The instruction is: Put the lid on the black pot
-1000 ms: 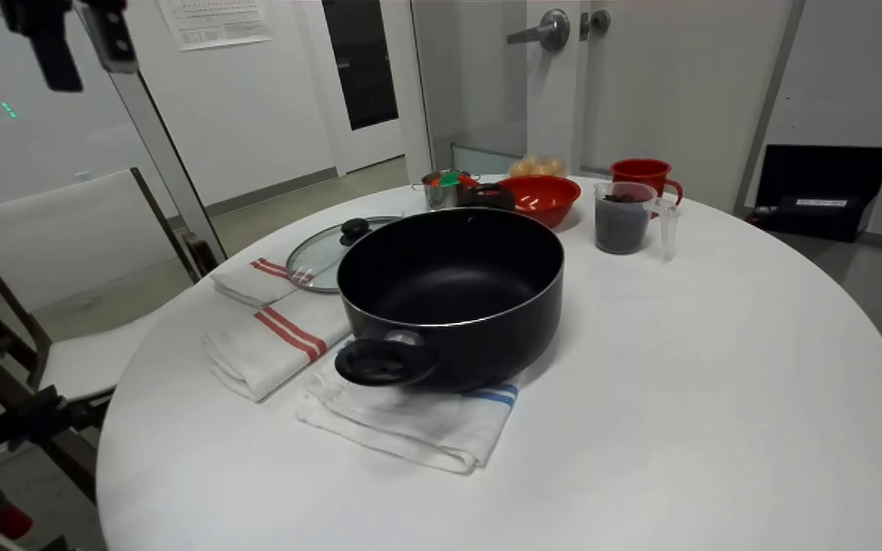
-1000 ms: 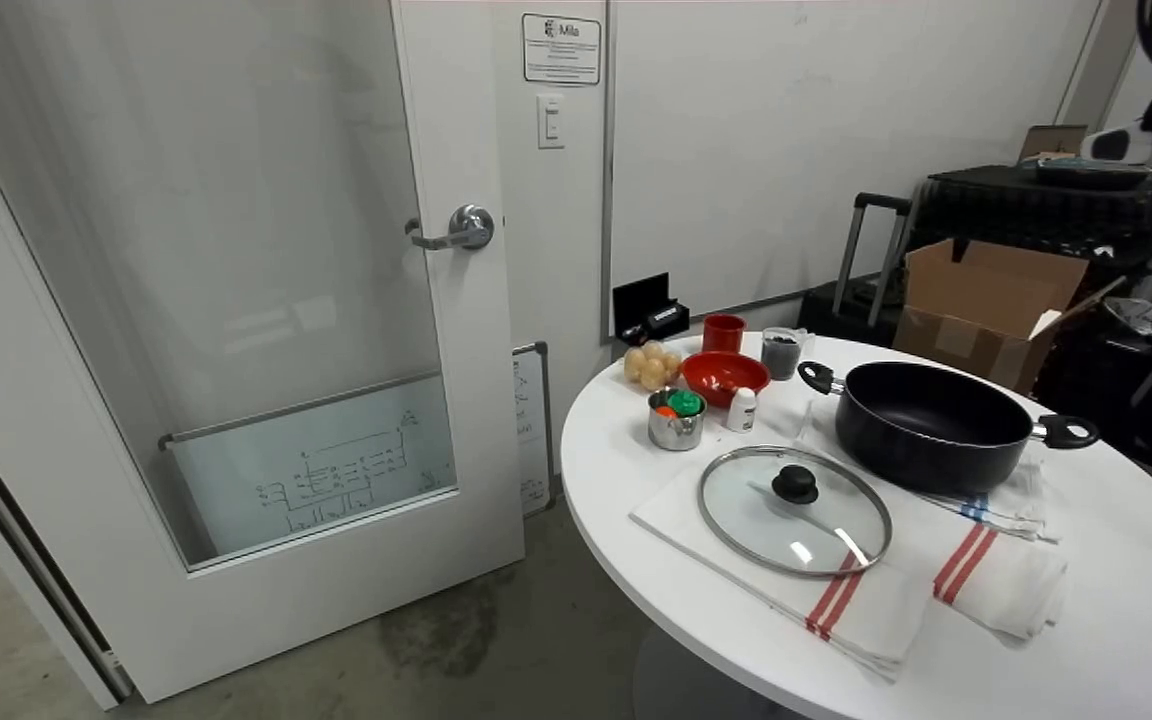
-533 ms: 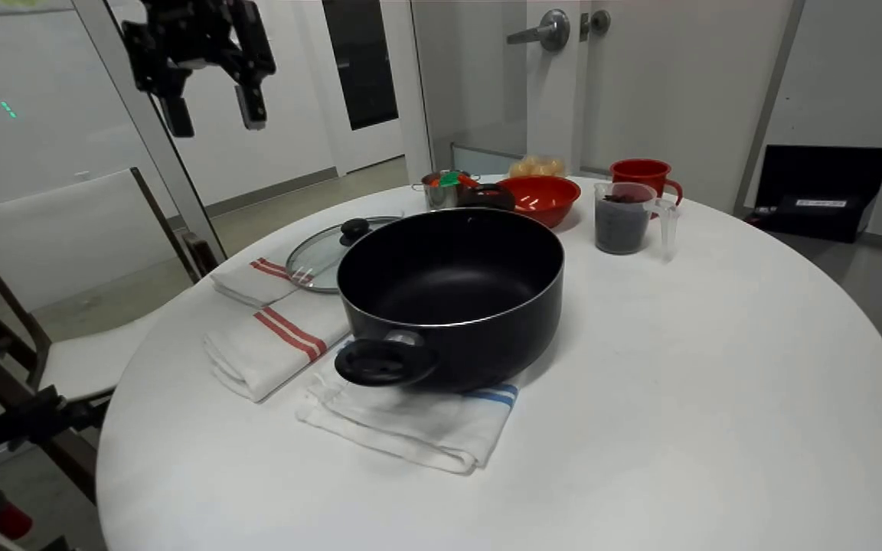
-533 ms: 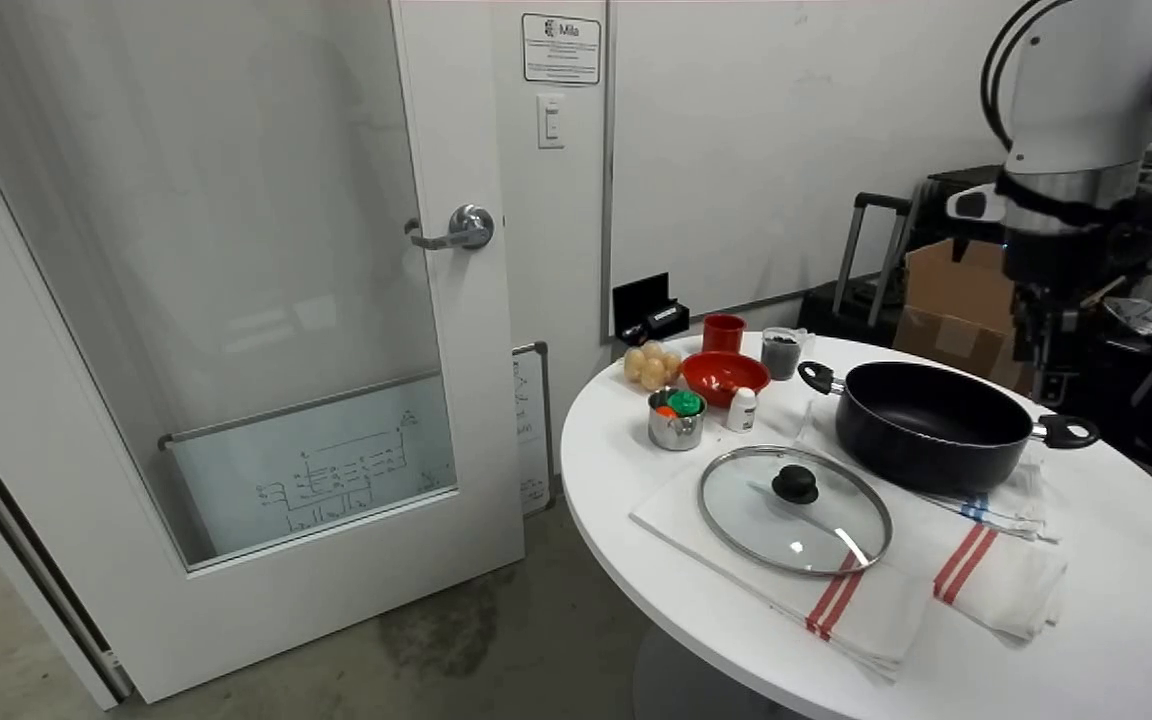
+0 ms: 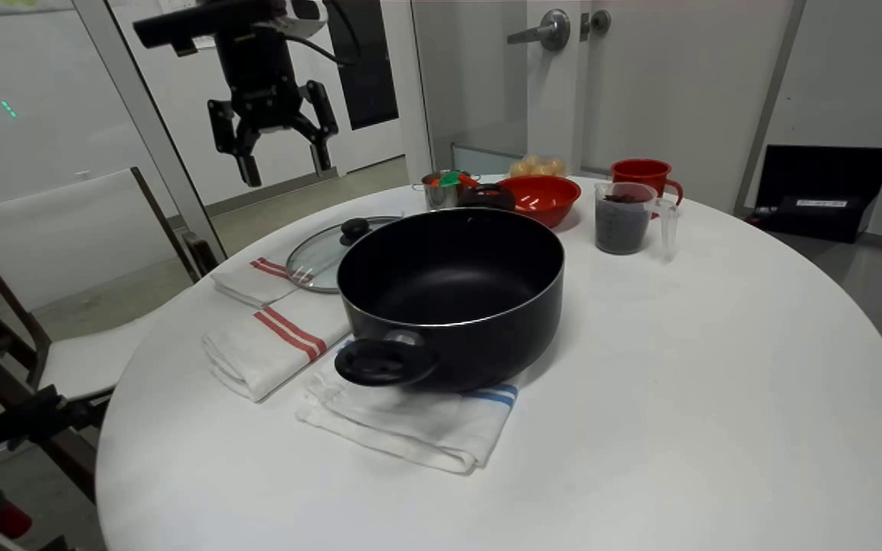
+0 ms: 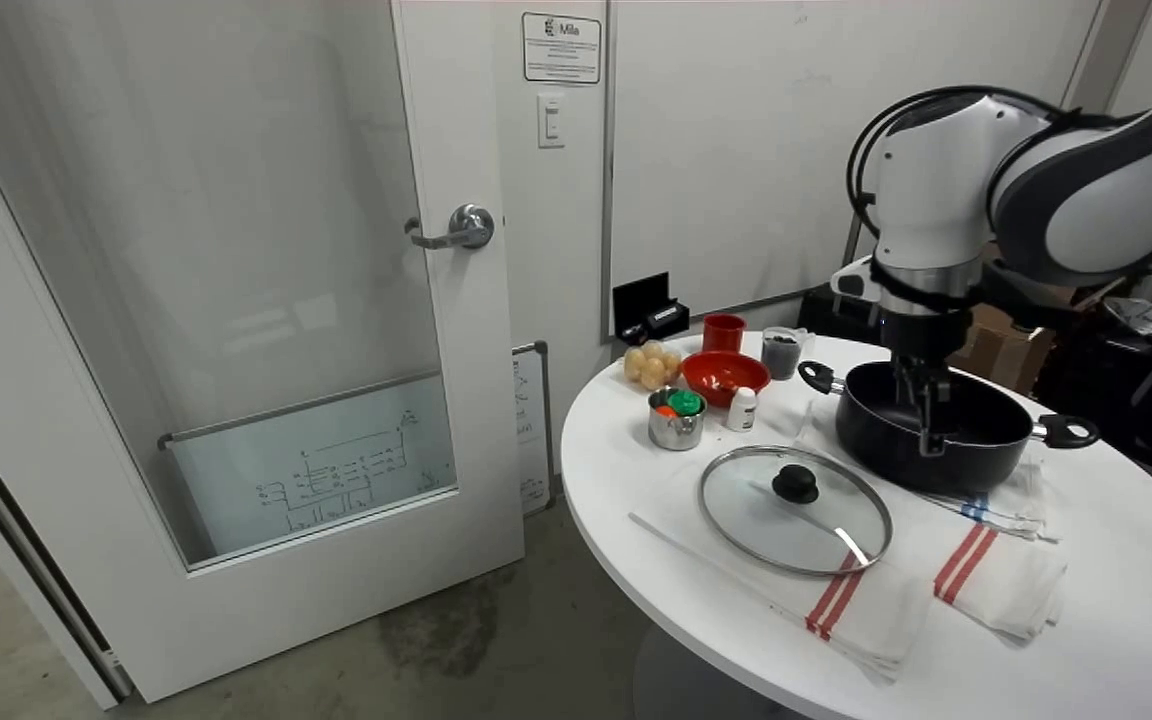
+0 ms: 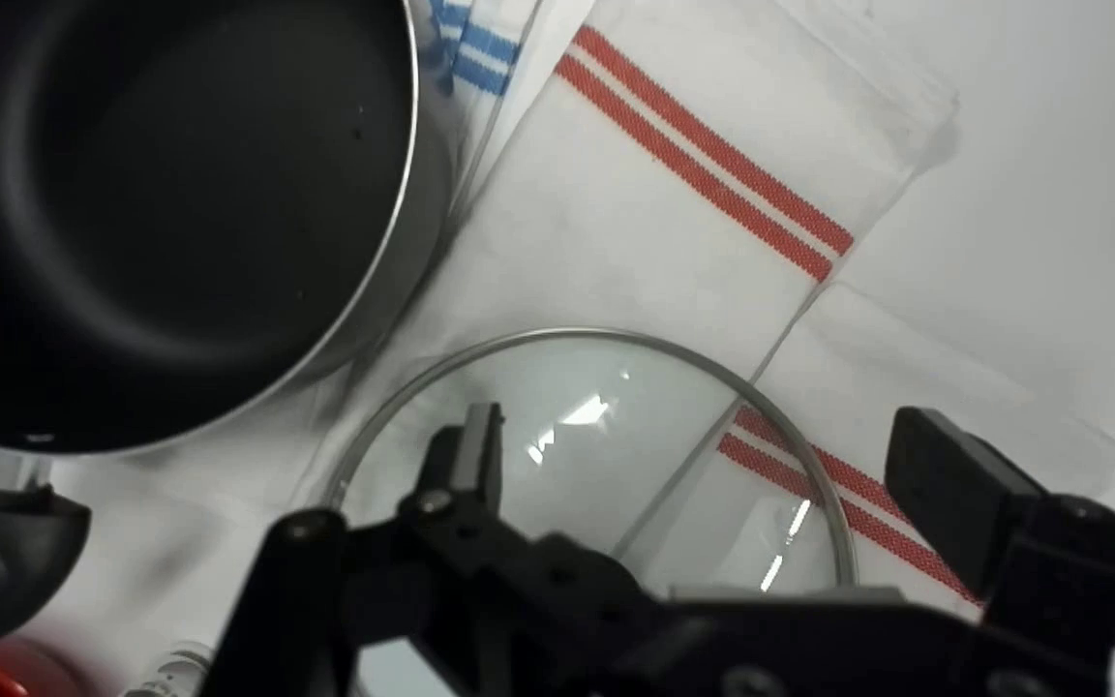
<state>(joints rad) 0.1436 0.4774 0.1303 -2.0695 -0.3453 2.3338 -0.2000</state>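
The glass lid lies flat, knob up, on red-striped towels beside the pot in both exterior views. Its dark knob is hidden behind my gripper in the wrist view, where part of the lid shows below the fingers. The black pot stands uncovered on a blue-striped towel in both exterior views; its empty inside shows at upper left in the wrist view. My gripper is open and empty, pointing down, above and apart from the lid; it also shows in the wrist view.
Towels lie under and around the lid. A steel cup, a white bottle, a red bowl, a red mug and a measuring cup stand beyond the pot. A pot handle sticks out.
My open gripper has come into view and moved across and down toward the lid and pot area. The lid, the pot and the towels have not moved.
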